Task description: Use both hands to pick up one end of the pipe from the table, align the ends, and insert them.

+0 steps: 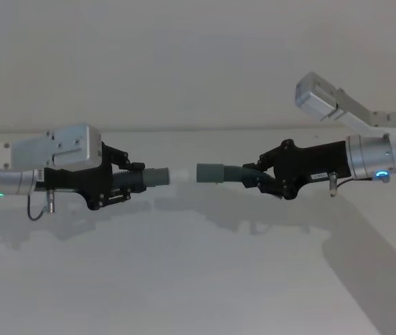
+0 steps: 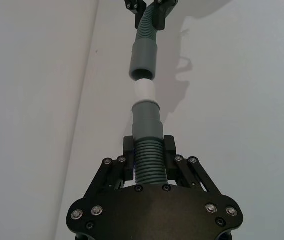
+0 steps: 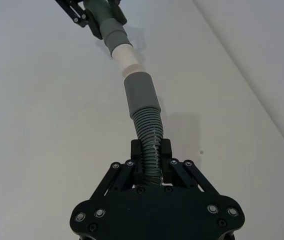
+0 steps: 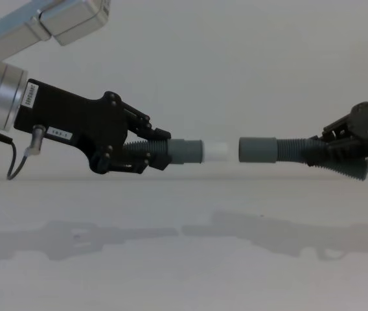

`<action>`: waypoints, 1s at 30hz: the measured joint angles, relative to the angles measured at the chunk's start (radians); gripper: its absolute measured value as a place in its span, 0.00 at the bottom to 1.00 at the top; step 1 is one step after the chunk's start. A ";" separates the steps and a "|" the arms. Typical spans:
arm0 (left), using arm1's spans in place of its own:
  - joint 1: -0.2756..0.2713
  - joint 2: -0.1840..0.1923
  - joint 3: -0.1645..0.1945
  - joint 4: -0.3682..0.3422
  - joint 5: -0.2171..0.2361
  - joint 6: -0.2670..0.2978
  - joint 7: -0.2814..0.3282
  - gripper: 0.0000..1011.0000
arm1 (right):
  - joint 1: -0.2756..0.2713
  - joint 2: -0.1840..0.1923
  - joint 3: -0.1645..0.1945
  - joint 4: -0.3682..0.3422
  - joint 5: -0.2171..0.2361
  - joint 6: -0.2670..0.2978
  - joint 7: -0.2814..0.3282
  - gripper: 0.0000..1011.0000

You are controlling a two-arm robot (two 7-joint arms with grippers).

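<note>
Right gripper (image 3: 151,159) clamps ribbed pipe (image 3: 149,131) just behind plain cuff (image 3: 141,93). Cuff mouth faces white spigot (image 3: 126,58) of other cuff (image 3: 113,34), small gap between. Left gripper (image 3: 93,14) grips far end. Table (image 3: 42,125) below.

pipe (image 4: 294,150): dark grey, ribbed | spigot (image 4: 217,151): white | hands (image 4: 146,150) (image 4: 339,154): black | table (image 4: 184,259): plain white

L gripper (image 1: 134,183) — black, angular, silver screws | R gripper (image 1: 262,176) — black; silver cyl. wrist, blue light
</note>
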 joint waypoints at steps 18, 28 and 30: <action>0.000 0.000 0.000 0.000 0.000 0.000 0.000 0.31 | 0.034 -0.011 -0.032 0.028 -0.005 -0.010 0.026 0.19; 0.000 0.000 0.000 0.000 0.000 0.000 0.000 0.31 | 0.049 -0.017 -0.045 0.039 -0.006 -0.015 0.039 0.19; 0.000 0.000 0.000 0.000 0.000 0.000 0.000 0.31 | 0.053 -0.018 -0.049 0.042 -0.005 -0.016 0.041 0.19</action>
